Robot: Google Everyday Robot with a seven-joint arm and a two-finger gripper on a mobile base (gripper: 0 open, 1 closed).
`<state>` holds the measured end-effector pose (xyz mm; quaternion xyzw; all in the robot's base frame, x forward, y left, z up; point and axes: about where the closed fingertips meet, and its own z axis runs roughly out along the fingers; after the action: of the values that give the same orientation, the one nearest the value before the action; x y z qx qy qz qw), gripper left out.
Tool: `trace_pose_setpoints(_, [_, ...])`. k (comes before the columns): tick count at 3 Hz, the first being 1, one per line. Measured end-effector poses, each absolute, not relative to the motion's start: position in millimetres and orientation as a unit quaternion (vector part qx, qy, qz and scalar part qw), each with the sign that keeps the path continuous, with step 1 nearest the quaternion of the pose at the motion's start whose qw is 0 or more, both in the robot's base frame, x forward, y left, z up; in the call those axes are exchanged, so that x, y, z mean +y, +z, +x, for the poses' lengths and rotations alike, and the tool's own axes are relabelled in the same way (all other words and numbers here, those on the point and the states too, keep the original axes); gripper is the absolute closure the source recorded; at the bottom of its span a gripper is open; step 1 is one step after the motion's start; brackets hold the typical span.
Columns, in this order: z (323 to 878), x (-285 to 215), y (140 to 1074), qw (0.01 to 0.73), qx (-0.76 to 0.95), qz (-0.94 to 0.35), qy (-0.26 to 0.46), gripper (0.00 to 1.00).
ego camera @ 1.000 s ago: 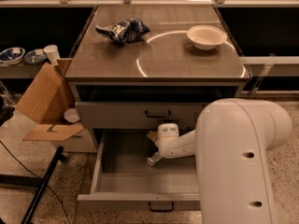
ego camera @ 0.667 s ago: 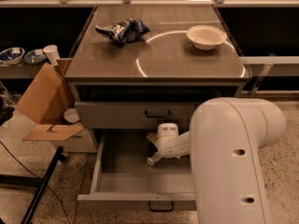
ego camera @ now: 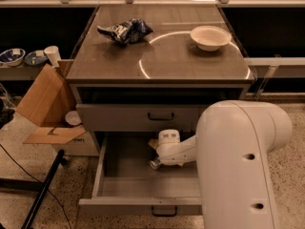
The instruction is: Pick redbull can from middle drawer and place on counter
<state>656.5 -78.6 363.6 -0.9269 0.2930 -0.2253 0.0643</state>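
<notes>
The middle drawer is pulled open below the counter, and its grey floor shows. My gripper reaches down into it from the right, near the drawer's back middle, behind my white wrist. A small silvery cylinder end, which looks like the redbull can, shows at the gripper's tip just above the drawer floor. I cannot see whether it is held. The glossy brown-grey counter with its pale arc lies above.
A dark blue-and-white snack bag and a white bowl sit on the counter. A closed drawer is above the open one. My big white arm fills the lower right. A cardboard box stands left.
My arm has shifted a little to the left, covering more of the drawer's right side. The gripper stays at about the same spot inside the drawer.
</notes>
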Motion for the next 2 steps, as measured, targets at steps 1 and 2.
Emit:
trace_pose_setpoints(1, [651.8, -75.9, 360.3, 0.06, 0.293, -0.929, -0.219, 0.18])
trace_pose_setpoints(2, [648.9, -75.4, 359.6, 0.056, 0.296, -0.929, -0.214, 0.41])
